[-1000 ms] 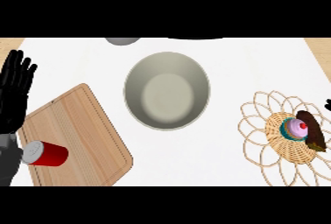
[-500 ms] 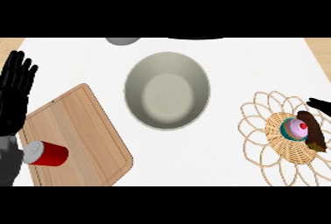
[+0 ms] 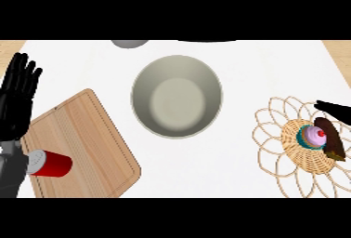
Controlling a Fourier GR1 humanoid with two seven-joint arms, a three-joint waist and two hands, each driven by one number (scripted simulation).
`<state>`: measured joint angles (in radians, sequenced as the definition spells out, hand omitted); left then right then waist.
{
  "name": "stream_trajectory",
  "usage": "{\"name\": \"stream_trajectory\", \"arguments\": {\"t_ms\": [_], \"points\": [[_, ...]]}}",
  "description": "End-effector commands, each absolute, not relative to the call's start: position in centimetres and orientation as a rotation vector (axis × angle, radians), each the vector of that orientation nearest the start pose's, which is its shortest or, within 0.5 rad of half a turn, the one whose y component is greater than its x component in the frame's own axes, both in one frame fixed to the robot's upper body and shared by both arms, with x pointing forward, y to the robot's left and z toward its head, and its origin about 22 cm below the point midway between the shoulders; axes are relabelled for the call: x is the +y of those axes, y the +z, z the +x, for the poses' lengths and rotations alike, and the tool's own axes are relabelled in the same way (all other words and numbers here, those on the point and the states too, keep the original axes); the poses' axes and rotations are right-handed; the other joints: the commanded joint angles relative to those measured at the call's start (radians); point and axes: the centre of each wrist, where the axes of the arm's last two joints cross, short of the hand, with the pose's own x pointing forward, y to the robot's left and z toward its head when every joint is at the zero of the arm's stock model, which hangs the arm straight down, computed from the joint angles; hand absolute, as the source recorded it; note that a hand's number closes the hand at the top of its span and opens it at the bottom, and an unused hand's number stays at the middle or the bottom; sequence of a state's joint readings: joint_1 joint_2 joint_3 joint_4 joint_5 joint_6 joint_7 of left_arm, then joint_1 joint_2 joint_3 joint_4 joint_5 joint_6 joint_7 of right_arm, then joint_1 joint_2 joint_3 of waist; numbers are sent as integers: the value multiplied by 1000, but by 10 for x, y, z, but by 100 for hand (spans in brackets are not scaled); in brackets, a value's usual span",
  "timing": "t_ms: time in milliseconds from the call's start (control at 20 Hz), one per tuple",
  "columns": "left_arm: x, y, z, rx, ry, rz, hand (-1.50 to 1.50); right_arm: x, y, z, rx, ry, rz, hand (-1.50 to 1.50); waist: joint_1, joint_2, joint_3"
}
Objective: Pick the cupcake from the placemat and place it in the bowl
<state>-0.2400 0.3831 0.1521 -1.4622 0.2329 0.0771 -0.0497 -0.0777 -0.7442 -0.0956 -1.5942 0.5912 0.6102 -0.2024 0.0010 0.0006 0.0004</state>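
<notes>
One finger of right hand (image 3: 336, 110) in view, above and to the right of the cupcake | cupcake (image 3: 314, 135) upright on woven placemat (image 3: 306, 161), right of frame | bowl (image 3: 146, 76) centre of tabletop (image 3: 267, 69), well apart | left hand (image 3: 17, 100) at left edge, fingers straight, resting.
</notes>
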Motion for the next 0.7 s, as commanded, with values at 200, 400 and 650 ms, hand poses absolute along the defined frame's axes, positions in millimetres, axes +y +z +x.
{"name": "stream_trajectory", "arguments": {"t_ms": [200,400,650], "points": [[333,90,284,-1787,22,241,0,-394,101,247,-1146,1393,-558,-150,-2,-2,0],[331,91,283,-1788,19,216,0,-369,79,256,-1108,1405,-575,-150,2,-2,0],[316,81,301,-1794,18,243,0,-364,72,287,-1108,1400,-557,-150,3,0,0]]}}
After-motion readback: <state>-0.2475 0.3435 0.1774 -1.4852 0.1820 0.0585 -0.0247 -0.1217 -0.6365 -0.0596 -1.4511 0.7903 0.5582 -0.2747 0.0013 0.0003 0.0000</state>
